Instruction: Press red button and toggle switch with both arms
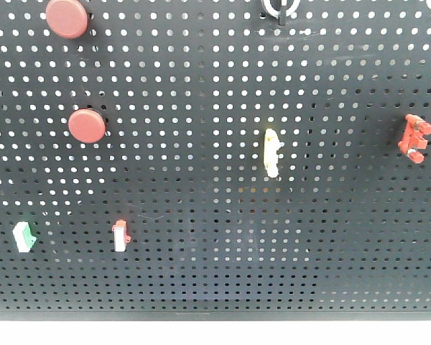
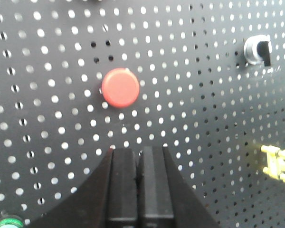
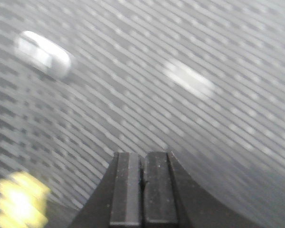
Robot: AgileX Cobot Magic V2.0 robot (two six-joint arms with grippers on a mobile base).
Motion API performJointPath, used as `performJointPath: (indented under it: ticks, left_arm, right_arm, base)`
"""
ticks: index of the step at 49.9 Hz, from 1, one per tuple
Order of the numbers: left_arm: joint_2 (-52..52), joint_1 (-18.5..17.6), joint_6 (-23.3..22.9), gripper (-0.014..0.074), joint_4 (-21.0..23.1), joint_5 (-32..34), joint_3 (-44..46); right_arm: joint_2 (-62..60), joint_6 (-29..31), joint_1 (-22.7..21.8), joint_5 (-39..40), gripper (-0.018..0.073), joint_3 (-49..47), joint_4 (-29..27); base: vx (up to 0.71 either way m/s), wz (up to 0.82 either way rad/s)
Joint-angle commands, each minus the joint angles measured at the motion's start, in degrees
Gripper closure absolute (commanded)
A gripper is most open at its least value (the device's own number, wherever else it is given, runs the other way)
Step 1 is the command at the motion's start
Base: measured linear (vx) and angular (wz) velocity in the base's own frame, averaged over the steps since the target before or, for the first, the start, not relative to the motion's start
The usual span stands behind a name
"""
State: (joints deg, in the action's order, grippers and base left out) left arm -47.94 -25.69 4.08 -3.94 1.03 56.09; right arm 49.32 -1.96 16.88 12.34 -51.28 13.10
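The left gripper has its jaws pressed together with nothing between them, and it sits just below the red button, a little to the right of the button's centre. The button is mounted on the black pegboard. It looks free and not yet pushed, though the contact distance is hard to judge from this angle. The front view shows an upper button and a lower button, and I cannot tell which of them the wrist camera faces.

The right gripper is also closed on nothing. Its picture is strongly smeared: two pale shapes and a yellow patch show, but none can be named with confidence. The pale lever near the middle of the board is, I think, the toggle switch (other small switches sit lower left, so this is only a judgement).

To do the press well, the left arm should first shift up and slightly left, so that the joined fingertips meet the centre of the red face. Then it should push straight into the board, not at a slant, because an edge contact can slide off the rounded cap. For the right arm, the closed tips should come to one side of the lever and sweep along its travel direction. Both jaws are best kept together, as this gives a stiff, blunt point.
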Motion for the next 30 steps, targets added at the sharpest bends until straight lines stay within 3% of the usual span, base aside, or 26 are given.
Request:
performJointPath:
  ticks: [1,15,30]
  left_arm:
    - [0.5,-0.2,-0.1,0.0594,0.5,4.8,1.4]
    - [0.4,-0.2,-0.1,0.0594,0.5,4.8,1.4]
    - [0.4,-0.2,-0.1,0.0594,0.5,4.8,1.4]
  right_arm:
    - [3.6,2.6,4.4,4.9,0.0559,-6.3,1.1]
    - [15.6,2.8,12.8,3.0,0.0559,-19.9,1.4]
    - [25.5,-2.8,14.4,-3.5,0.0559,-31.7,1.4]
  base:
    - [0.0,0.0]
    - [0.0,0.0]
    - [0.0,0.0]
